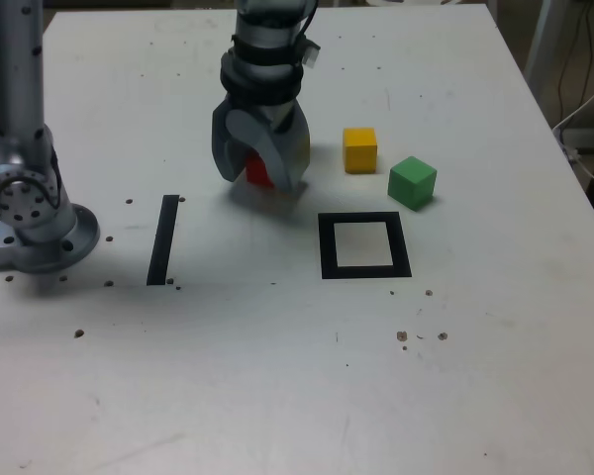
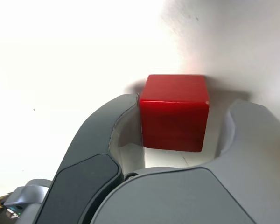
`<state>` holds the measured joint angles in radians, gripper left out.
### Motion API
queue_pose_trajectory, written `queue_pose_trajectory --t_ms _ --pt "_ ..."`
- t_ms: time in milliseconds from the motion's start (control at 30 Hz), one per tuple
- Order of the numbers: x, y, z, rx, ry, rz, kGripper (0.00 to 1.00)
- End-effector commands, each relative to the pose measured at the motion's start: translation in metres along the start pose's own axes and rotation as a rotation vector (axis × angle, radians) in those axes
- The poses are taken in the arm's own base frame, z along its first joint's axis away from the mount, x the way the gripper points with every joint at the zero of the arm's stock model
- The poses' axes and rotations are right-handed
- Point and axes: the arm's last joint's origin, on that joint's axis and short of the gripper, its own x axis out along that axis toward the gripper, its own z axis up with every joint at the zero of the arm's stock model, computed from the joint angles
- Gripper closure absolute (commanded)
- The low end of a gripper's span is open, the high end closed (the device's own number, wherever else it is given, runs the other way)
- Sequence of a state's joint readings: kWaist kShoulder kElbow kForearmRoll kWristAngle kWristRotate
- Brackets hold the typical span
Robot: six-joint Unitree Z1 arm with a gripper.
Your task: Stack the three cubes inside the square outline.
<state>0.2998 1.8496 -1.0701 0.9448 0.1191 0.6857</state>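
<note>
Spreading across nearly the whole exterior view, a white table [image 1: 277, 376] is seen, marked with small dark specks and holes. No brand, label or legible writing is seen on any surface.

At the exterior view's left, the grey base of the arm [image 1: 30, 213] is planted on the table, with a silver link rising from it out of the top of the picture. The arm's far end comes down from the top centre, ending in the gripper [image 1: 262, 168], which is lowered to the table surface.

A square outline [image 1: 364, 245], thick black with a white centre, lies flat to the right of and nearer than the gripper in the exterior view; nothing stands inside it. A straight black stripe [image 1: 163, 238] lies on the table between the base and the gripper, nearer the base.

A green cube [image 1: 412, 182] stands just beyond the outline's far right corner, and a yellow cube [image 1: 359, 149] stands beside it, to its left and farther back; the two are close but apart.

A red cube [image 1: 257, 170] is seen between the jaws, resting on the table. In the wrist view the red cube [image 2: 174, 112] sits in the gap with one jaw against its side and a narrow space left at the other, so the jaws are not yet clenched on it.
</note>
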Motion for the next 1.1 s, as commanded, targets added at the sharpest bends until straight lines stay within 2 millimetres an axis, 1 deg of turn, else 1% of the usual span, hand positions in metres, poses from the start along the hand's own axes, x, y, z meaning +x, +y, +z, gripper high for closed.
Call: queue_pose_trajectory --t_ms 0,233,467,567,667,833,1067 --pt "0.003 -0.001 0.004 0.004 -0.003 -0.011 0.74" --pt "0.005 0.0 0.008 0.002 -0.012 -0.032 0.78" --pt "0.002 0.0 0.01 -0.013 -0.023 -0.035 0.81" --pt "-0.002 -0.004 0.01 -0.022 -0.028 -0.029 0.81" --pt "-0.01 -0.011 0.01 -0.042 -0.036 -0.019 0.81" --pt "-0.029 -0.03 0.013 -0.105 -0.045 -0.009 0.81" --pt "-0.05 -0.056 0.035 -0.223 -0.066 -0.039 0.81"
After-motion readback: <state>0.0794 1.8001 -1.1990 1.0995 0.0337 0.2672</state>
